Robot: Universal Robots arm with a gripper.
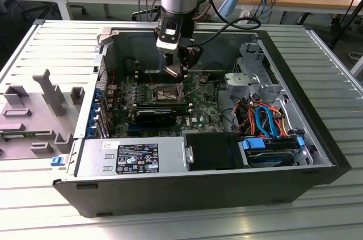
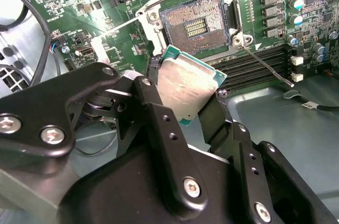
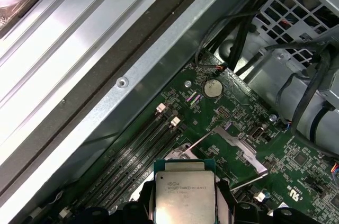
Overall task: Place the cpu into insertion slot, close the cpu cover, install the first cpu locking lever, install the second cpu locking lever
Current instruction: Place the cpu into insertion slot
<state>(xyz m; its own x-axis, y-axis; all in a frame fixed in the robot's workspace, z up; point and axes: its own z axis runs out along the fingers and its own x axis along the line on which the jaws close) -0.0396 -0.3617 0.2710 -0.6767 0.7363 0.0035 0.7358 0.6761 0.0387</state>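
My gripper (image 2: 185, 102) is shut on the cpu (image 2: 188, 83), a flat square chip with a silvery top, pinched by two opposite edges. In the second wrist view the chip hangs tilted a short way off the insertion slot (image 2: 198, 23), whose pin field lies bare inside a shiny rim on the green board. Two thin wire levers (image 2: 267, 68) stick out unlatched beside it. In the first wrist view the cpu (image 3: 184, 195) sits between my black fingers (image 3: 225, 205), and a silvery plate (image 3: 235, 150), apparently the cpu cover, stands swung open. In the exterior view my gripper (image 1: 177, 71) hovers just above the slot (image 1: 163, 92).
The open computer case (image 1: 317, 155) lies on a ribbed metal table. Long black memory slots (image 2: 254, 62) run beside the socket. A black card (image 1: 156, 116), the power supply (image 1: 133, 158) and a drive bay with blue and orange cables (image 1: 266, 121) crowd the case.
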